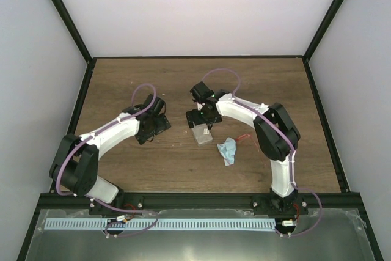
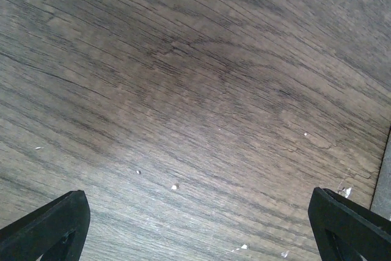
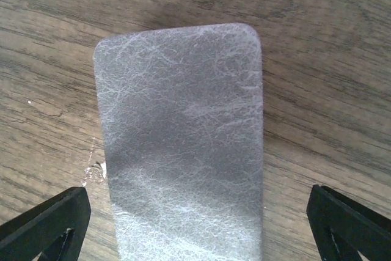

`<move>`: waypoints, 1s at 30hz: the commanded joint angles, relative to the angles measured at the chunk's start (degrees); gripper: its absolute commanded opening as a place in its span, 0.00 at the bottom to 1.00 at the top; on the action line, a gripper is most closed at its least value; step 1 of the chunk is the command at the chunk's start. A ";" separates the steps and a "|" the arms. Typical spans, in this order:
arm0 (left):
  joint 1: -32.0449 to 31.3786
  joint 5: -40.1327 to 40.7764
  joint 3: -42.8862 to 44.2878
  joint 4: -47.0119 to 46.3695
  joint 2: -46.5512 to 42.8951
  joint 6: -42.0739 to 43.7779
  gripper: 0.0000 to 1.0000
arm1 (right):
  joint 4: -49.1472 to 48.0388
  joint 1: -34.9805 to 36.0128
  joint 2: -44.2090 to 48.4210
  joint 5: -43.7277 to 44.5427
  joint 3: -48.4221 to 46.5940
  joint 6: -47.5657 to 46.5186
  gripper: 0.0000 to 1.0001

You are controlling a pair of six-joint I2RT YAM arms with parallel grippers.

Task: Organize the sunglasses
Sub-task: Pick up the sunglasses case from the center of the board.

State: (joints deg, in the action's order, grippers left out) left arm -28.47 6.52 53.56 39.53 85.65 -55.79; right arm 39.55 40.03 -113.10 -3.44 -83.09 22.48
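From overhead, the right pincer (image 1: 200, 125) hangs spread wide just above the grey case (image 1: 202, 136) at mid-counter. The left pincer (image 1: 156, 132), equally released, hovers over bare wood at the case's 9 o'clock and holds nothing. A light-blue cloth (image 1: 228, 150) lies at the case's 4 o'clock. The sunglasses (image 1: 244, 137) show at the case's 3 o'clock, just beside the right arm, as what looks like a thin red streak, too small to tell how they lie.

The left wrist camera sees only the counter (image 2: 183, 90) between the 2 parted fingers of the left pincer (image 2: 195, 224).

At the right wrist, the case (image 3: 180, 145) lies closed and flat, running from 6 to 12 o'clock between the 2 fingers of the right pincer (image 3: 195, 224), nearer the one at 8 o'clock. To my eye the case is being addressed first. I would centre it between the fingers, drop straight down and pinch the long edges low, since the slick flat shell may skid on the wood.

No brand, label or writing is readable in any view.
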 commanded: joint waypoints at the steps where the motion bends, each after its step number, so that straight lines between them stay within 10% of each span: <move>1: 0.09 -0.39 -0.12 -0.92 0.73 0.50 1.00 | 0.78 0.56 -1.27 -0.09 -2.18 -1.43 0.99; 14: 0.06 -0.52 -1.31 -1.31 1.63 0.45 1.00 | 0.62 0.67 -2.26 -0.90 -1.46 -1.61 0.96; 30: 0.15 -1.66 -1.39 -3.22 2.06 0.77 1.00 | -0.41 0.66 -0.94 -3.34 -0.59 -1.65 0.53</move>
State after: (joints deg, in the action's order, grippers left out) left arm -28.47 5.85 52.58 38.26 87.29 -55.44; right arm 39.46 40.25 -114.74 -4.95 -83.11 21.47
